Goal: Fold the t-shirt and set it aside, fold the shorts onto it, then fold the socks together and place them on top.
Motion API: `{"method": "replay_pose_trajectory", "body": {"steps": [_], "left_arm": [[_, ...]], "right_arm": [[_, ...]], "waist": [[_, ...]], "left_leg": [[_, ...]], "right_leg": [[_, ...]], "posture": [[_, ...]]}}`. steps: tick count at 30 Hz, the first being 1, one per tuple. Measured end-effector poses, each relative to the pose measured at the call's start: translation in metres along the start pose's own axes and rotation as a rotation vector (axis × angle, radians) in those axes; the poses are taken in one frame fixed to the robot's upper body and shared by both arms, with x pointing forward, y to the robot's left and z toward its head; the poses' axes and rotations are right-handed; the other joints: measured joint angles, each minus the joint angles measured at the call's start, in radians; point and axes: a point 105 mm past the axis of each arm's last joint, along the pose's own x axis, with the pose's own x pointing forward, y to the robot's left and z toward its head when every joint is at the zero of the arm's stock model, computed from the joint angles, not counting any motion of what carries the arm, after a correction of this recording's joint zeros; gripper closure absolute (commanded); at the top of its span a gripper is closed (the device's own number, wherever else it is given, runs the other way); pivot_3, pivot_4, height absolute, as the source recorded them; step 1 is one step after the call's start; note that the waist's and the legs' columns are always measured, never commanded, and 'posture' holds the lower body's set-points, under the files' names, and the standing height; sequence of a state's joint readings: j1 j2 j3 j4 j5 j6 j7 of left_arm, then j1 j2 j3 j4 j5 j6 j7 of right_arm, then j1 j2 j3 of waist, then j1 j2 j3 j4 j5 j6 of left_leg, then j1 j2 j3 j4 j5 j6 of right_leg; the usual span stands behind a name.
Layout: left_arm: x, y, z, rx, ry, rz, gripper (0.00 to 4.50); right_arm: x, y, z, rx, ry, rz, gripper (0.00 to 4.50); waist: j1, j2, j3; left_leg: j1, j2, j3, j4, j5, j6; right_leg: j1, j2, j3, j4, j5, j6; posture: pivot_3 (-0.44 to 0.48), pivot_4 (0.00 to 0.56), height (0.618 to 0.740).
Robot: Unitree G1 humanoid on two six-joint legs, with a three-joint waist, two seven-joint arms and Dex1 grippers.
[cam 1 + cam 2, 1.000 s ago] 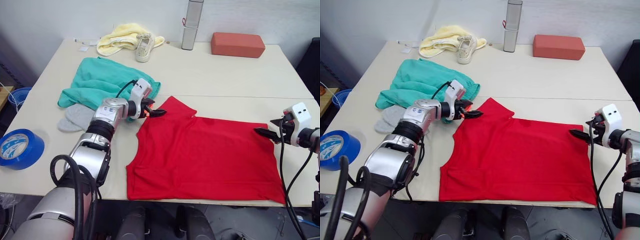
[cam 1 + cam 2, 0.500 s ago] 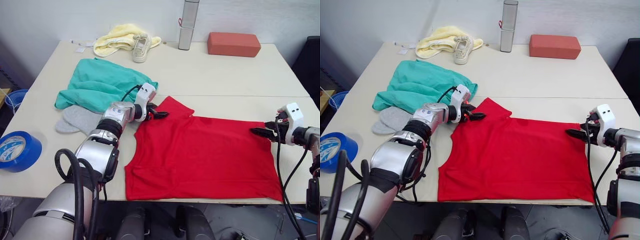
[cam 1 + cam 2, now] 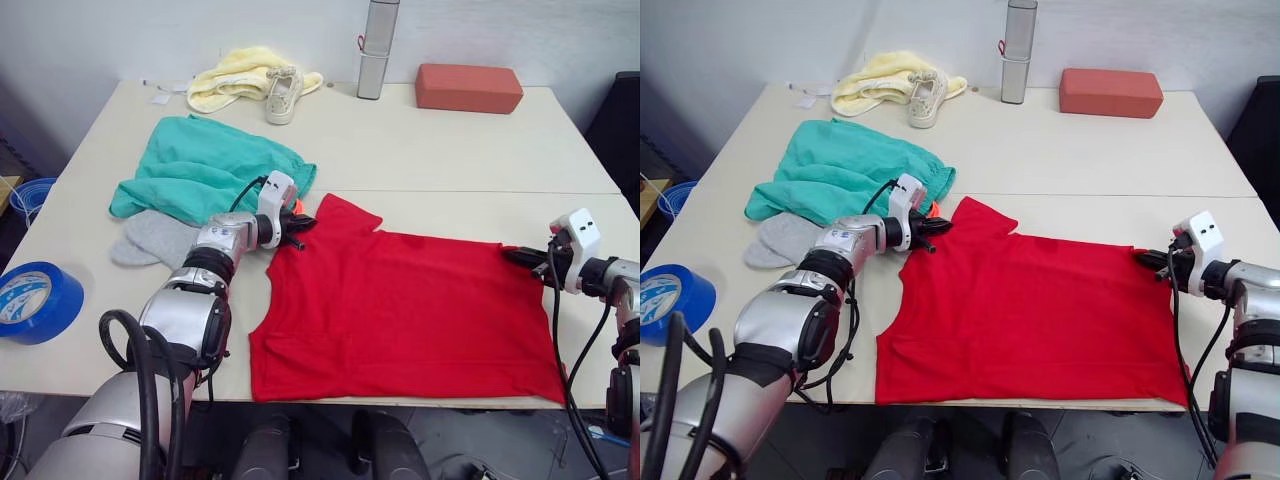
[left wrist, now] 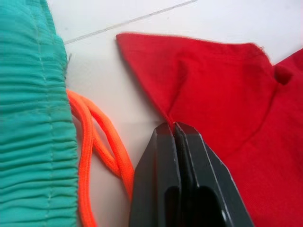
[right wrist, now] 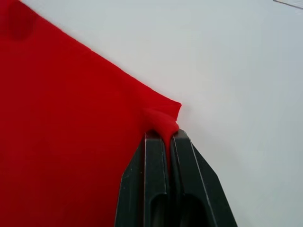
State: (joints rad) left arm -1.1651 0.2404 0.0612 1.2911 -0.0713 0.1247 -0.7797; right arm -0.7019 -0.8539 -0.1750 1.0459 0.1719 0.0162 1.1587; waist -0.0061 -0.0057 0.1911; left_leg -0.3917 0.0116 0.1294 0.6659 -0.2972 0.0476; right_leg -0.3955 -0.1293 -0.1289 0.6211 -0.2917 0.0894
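Pinching the t-shirt (image 3: 400,305) at two places, we hold it spread flat across the near half of the table (image 3: 450,150). Our left gripper (image 4: 174,126) has its fingers pressed together on a fold of red cloth at the sleeve edge, just beside the shorts (image 3: 200,170); our right gripper (image 5: 161,135) has its fingers closed on a small raised pucker at the shirt's far-right corner. The shorts lie crumpled on the left side of the table, their gathered waistband close to our left gripper, with an orange drawstring (image 4: 97,146) looping on the tabletop between waistband and sleeve. The socks (image 3: 150,238) lie flat just beside the shorts, touching their near edge. Further out, a pale yellow cloth (image 3: 235,75) and a beige shoe (image 3: 283,95) sit at the back, with a grey cylinder (image 3: 375,45) and a red-brown block (image 3: 468,88) along the back right. A blue tape roll (image 3: 35,300) rests at the near left edge.
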Motion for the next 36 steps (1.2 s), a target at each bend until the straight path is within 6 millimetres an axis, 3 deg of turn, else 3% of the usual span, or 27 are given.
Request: {"method": "replay_pose_trajectory", "body": {"steps": [4, 10, 20, 29, 33, 36], "left_arm": [[-0.003, -0.006, 0.01, 0.111, -0.087, -0.057, 4.47], [-0.011, -0.01, 0.004, 0.244, -0.157, -0.099, 4.47], [-0.031, -0.019, -0.002, 0.48, -0.252, -0.159, 4.47], [-0.049, -0.023, -0.015, 0.678, -0.284, -0.155, 4.47], [-0.052, -0.025, -0.021, 0.706, -0.285, -0.157, 4.47], [-0.054, -0.026, -0.026, 0.715, -0.281, -0.159, 4.47]], "right_arm": [[-0.008, 0.003, 0.005, -0.066, -0.056, 0.018, 4.5], [-0.027, 0.006, 0.012, -0.158, -0.153, 0.023, 4.5], [-0.046, 0.023, -0.009, -0.323, -0.164, 0.062, 4.5], [-0.062, 0.031, -0.016, -0.482, -0.198, 0.043, 4.5], [-0.064, 0.034, -0.014, -0.548, -0.218, 0.042, 4.5], [-0.066, 0.041, -0.024, -0.574, -0.201, 0.069, 4.5]], "waist": [[0.001, 0.0, 0.0], [0.002, 0.0, 0.0], [0.002, 0.0, 0.0], [0.002, 0.0, 0.0], [0.003, 0.0, 0.0], [0.004, 0.0, 0.0]], "left_leg": [[0.0, 0.0, 0.0, 0.0, 0.0, 0.0], [0.0, 0.0, 0.0, 0.0, 0.0, 0.0], [0.001, 0.0, 0.0, 0.0, 0.0, 0.0], [0.001, 0.0, 0.0, 0.0, 0.0, 0.0], [0.002, 0.0, -0.001, 0.0, 0.0, 0.0], [0.002, 0.0, -0.001, 0.0, 0.0, 0.0]], "right_leg": [[0.0, 0.0, 0.0, 0.0, 0.0, 0.0], [0.0, 0.0, 0.0, -0.001, 0.0, 0.0], [0.0, -0.001, 0.0, -0.001, 0.0, 0.0], [0.0, -0.002, 0.0, -0.002, 0.0, 0.0], [0.001, -0.002, 0.0, -0.002, 0.0, 0.0], [0.001, -0.002, 0.0, -0.003, 0.0, 0.0]], "posture": [[0.0, 0.15, 0.74], [0.0, 0.15, 0.74], [0.0, 0.15, 0.74], [0.0, 0.15, 0.74], [0.0, 0.15, 0.74], [0.0, 0.15, 0.74]]}}
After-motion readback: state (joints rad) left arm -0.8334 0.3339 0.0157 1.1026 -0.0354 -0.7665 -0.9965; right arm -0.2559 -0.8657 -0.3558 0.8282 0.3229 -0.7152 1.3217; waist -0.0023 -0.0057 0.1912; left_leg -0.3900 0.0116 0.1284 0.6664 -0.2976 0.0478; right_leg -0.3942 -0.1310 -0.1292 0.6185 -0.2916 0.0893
